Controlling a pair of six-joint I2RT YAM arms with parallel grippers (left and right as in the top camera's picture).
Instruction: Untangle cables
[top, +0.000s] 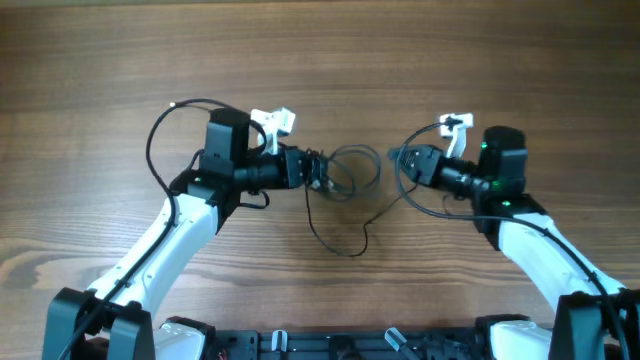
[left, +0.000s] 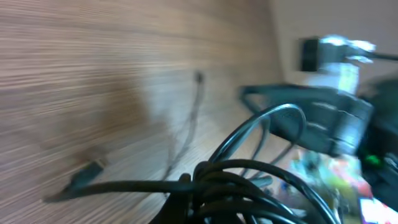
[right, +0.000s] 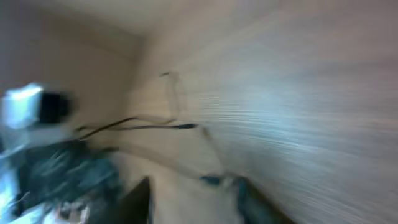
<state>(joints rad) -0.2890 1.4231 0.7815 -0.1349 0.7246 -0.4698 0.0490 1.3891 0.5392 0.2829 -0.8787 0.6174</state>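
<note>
Left jaws grip the knotted cables; right jaws are partly open.

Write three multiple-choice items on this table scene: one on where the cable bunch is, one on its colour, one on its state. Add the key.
1. Where does the cable bunch lie?
A. Between the left gripper and the right gripper
B. At the far left edge
C. On the right arm's base

2. What colour are the cables?
A. White
B. Black
C. Red

3. What state are the cables in?
A. Laid out in separate straight lines
B. Coiled and tied neatly
C. Tangled, with one strand trailing loose

Key:
1 A, the overhead view shows the bunch between both arms' tips.
2 B, every strand is black against the wooden table.
3 C, loops overlap at the left gripper and one strand runs off toward the robot.
</note>
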